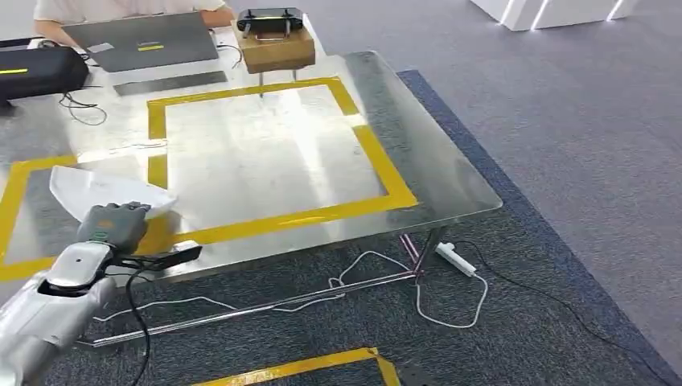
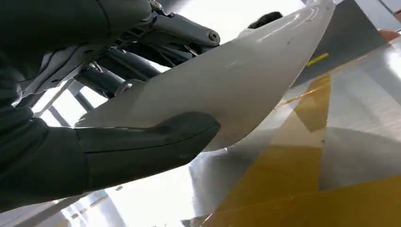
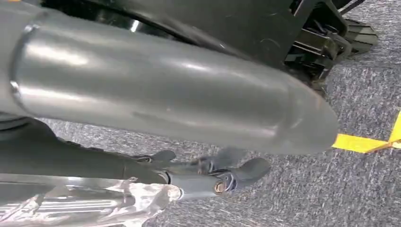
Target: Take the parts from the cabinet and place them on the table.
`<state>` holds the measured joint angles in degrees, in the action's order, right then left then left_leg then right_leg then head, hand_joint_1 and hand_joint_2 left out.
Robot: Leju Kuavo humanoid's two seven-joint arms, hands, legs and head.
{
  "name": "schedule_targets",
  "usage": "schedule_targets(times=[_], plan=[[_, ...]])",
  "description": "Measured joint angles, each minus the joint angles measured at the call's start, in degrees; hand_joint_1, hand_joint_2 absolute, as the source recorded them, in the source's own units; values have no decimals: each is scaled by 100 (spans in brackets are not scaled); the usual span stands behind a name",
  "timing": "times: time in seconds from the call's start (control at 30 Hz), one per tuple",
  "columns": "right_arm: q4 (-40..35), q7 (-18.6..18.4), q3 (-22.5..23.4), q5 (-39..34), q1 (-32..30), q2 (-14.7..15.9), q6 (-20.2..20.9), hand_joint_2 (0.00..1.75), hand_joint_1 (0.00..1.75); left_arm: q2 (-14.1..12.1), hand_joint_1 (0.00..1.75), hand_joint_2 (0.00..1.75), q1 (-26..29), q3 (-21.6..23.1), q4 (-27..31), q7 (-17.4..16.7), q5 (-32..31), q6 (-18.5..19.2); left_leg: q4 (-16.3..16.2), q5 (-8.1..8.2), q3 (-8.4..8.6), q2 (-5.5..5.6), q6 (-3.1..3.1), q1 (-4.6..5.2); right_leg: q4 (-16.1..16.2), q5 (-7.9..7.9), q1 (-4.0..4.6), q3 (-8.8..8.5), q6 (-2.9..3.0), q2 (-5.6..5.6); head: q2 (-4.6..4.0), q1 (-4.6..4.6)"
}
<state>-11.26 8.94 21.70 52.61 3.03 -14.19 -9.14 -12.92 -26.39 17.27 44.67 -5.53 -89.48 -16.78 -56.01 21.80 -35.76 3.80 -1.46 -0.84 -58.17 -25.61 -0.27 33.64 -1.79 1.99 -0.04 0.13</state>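
One white part (image 1: 104, 191) was in play, and the left robot hand (image 1: 114, 227) held it at the near left edge of the table (image 1: 265, 153). In the left wrist view the thick grey thumb (image 2: 142, 146) pressed against one face of the part (image 2: 227, 90) and the darker fingers (image 2: 156, 42) closed over the other face, so the sheet was pinched between them. It sat above the shiny metal top, over the yellow tape (image 1: 241, 227) near that edge; whether it touched the surface could not be told.

The right robot hand (image 3: 208, 172) hung low over grey carpet (image 3: 359, 85), beside a strip of yellow floor tape (image 3: 361, 143). Its dark fingers were partly curled, with crinkled clear wrap (image 3: 94, 203) near them, and how far they were closed could not be told.

Two yellow taped rectangles marked the table: one large in the middle, one cut off by the left border. At the far end stood one brown box (image 1: 277, 48) with one black controller (image 1: 270, 19) on top, one grey laptop (image 1: 145, 40), one black case (image 1: 36, 72), and a person's arms (image 1: 121, 8) behind them. One white power strip (image 1: 457, 259) and loose white cable (image 1: 450, 301) lay on the carpet under the near right corner.

The part was a thin, smooth, glossy white shell, curved, broad near the grip and narrowing to a point.
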Motion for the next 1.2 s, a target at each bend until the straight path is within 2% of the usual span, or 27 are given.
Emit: schedule_targets(times=[0.27,0.5,0.53,0.7,0.73,1.0,1.2], plan=[[0,-15,0,-15,-7,0,7,0,0,-243,175,175,-139,-394,-330,-105,18,39,0,-1,-1,-1,-1,-1,0,0,1,5,1,2,0,-4],[0,22,0,-20,-4,0,9,0,0,-310,175,175,-135,-444,-457,-15,-28,-151,0,-1,-3,-1,-1,0,0,0,1,4,1,1,-2,-2],[0,26,0,-20,-4,0,9,0,0,-310,0,175,-134,-444,-465,-15,-33,-151,0,-1,-4,-1,-1,0,0,0,0,4,0,1,-2,-2],[0,46,0,-33,-3,0,9,0,0,-310,0,175,-134,-441,-476,-13,-18,-199,0,-1,-4,-1,-1,1,0,1,0,4,0,0,-2,0],[0,46,0,-35,-4,0,9,0,0,-310,0,0,-134,-441,-476,-6,-4,-206,0,-1,-4,-1,-1,1,0,1,0,4,0,0,-2,-4],[0,37,0,-52,-4,0,24,0,0,-299,0,0,-132,-533,-463,311,155,-245,0,-3,-4,-1,-1,0,0,1,1,5,1,1,-2,-2],[0,35,0,-55,-4,0,24,0,0,-280,0,0,-119,-570,-415,367,190,-269,0,-3,-4,-1,-1,0,0,1,0,5,1,1,-2,-2]])
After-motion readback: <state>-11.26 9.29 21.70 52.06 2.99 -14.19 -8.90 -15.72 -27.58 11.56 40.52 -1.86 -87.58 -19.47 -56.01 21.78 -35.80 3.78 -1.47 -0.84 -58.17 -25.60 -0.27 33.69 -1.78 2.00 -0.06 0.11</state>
